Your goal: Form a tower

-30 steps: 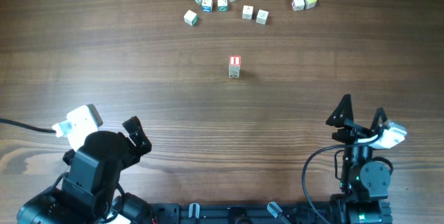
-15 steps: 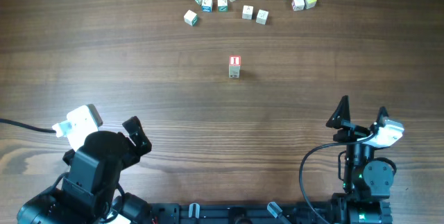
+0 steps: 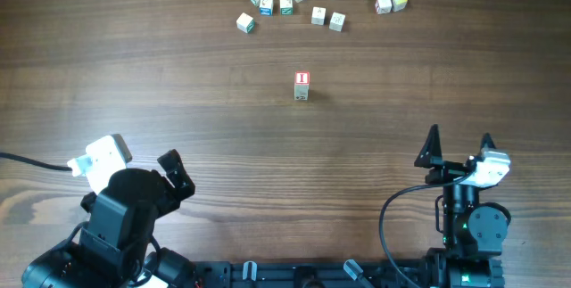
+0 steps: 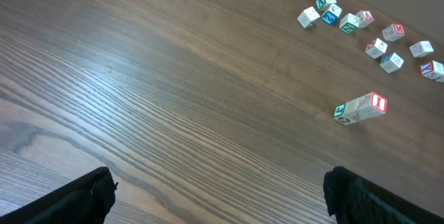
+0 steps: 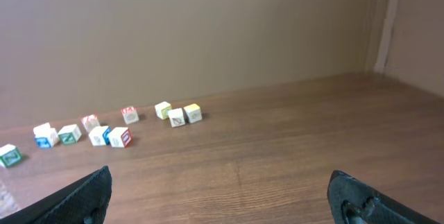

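Tower (image 3: 302, 85) stands alone, well apart from loose letter cubes (image 3: 318, 16), prob. to leave a clear approach. L gripper (image 4: 218, 200) & R gripper (image 3: 460, 136) both spread wide, empty, hanging back on near side.

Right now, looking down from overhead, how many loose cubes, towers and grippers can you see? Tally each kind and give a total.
Loose cubes: 11
Tower: 1
Grippers: 2, the left gripper and the right gripper, both open
Total: 14
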